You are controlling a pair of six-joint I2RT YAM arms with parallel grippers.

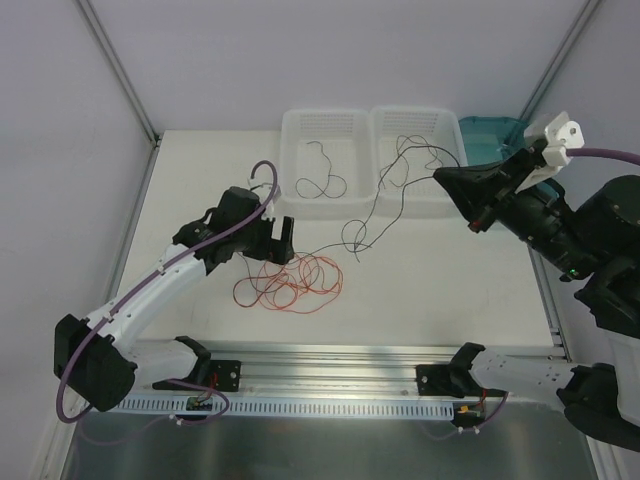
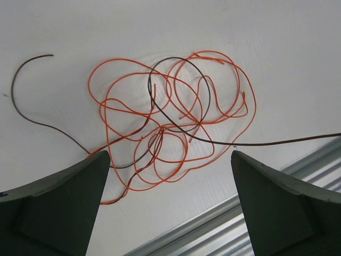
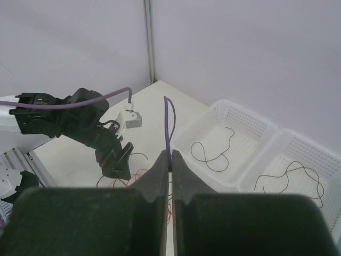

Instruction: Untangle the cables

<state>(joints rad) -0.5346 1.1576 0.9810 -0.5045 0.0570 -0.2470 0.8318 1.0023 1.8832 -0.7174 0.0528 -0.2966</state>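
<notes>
- Clearly unfinished: the left jaws hung wide apart, holding nothing, well above the orange cable, which lay in a loose knot on the table
- One dark cable was looped through that knot and ran off to the right, so these two had yet to be parted
- Further along, the left basket held a single dark wire, apparently sorted
- The right basket held another dark length
- At far right, the right jaws were pressed together, raised over that basket, pinching a thin dark strand; whether it was the one through the knot I could not tell
</notes>
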